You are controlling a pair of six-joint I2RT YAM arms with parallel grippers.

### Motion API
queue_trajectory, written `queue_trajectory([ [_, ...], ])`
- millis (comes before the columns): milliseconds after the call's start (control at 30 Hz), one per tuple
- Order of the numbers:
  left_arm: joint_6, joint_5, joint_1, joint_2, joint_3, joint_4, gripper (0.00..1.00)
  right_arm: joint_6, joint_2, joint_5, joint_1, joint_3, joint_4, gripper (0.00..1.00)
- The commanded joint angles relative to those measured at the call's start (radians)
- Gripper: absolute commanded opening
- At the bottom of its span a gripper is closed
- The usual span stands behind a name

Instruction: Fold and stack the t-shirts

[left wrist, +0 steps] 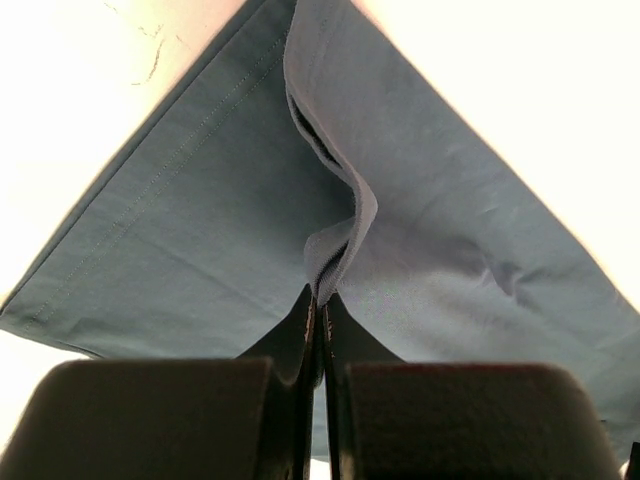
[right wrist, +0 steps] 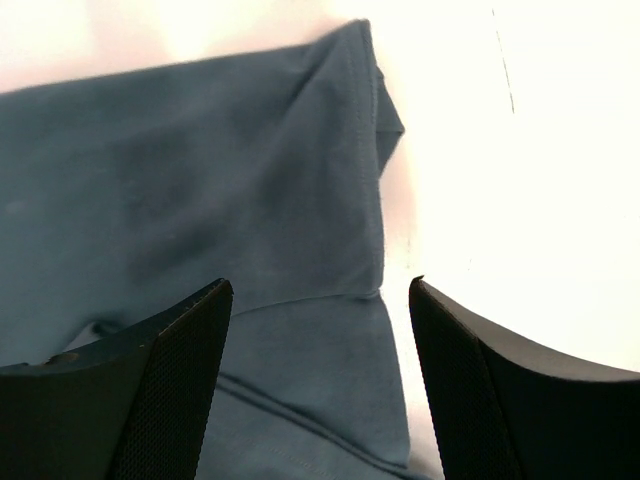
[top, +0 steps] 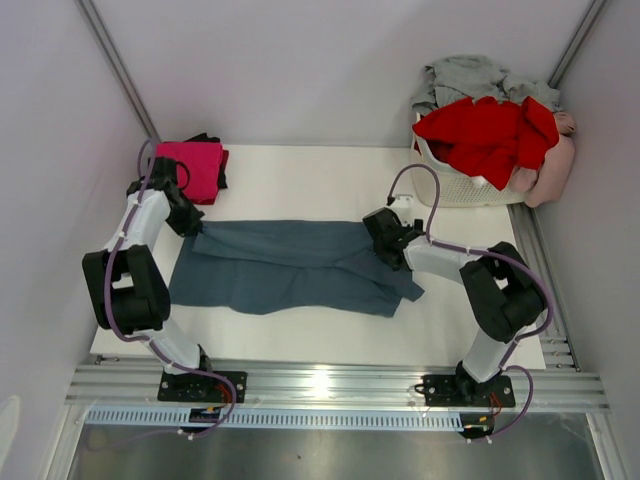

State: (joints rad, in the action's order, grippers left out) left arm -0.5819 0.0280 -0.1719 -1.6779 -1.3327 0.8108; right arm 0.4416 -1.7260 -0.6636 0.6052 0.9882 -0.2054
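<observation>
I saw my left gripper point(top: 192, 224) pinched tight on the left edge of the blue-grey t-shirt point(top: 290, 265), which lay across the middle of the table point(top: 300, 180), while my right gripper point(top: 392, 240) stood wide apart over its right edge, with white table showing on the near and far sides.

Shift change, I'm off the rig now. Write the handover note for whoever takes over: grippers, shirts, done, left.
Left gripper: shut on a pinched fold at the left end of the blue-grey t-shirt.
Right gripper: open, low over that shirt's right end, holding nothing.
Blue-grey t-shirt: mid-table, partly folded lengthwise.
Done: magenta t-shirt folded, apparently on a black t-shirt, far left.
Left: finish and stack the blue-grey one, then the red t-shirt, grey t-shirt and pale pink t-shirt heaped in the basket.
</observation>
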Motion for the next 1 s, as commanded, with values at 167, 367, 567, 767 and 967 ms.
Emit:
queue_trajectory([
  [167,0.014,0.024,-0.021,0.017,-0.029,-0.015,0.01,0.055,-0.038,-0.042,-0.010,0.030,0.011,0.75],
  [367,0.010,0.026,-0.032,0.037,-0.025,-0.027,0.01,0.072,0.048,0.067,-0.005,-0.032,0.076,0.67],
  [567,0.001,0.032,-0.035,0.043,-0.016,-0.030,0.01,0.045,0.092,0.023,-0.010,-0.030,0.112,0.66],
  [767,-0.027,0.013,-0.046,0.061,0.027,-0.051,0.01,0.134,-0.012,-0.034,-0.103,0.079,0.008,0.59],
  [967,-0.027,0.018,-0.051,0.084,0.038,-0.053,0.00,0.160,-0.072,-0.004,-0.154,0.122,-0.005,0.41],
])
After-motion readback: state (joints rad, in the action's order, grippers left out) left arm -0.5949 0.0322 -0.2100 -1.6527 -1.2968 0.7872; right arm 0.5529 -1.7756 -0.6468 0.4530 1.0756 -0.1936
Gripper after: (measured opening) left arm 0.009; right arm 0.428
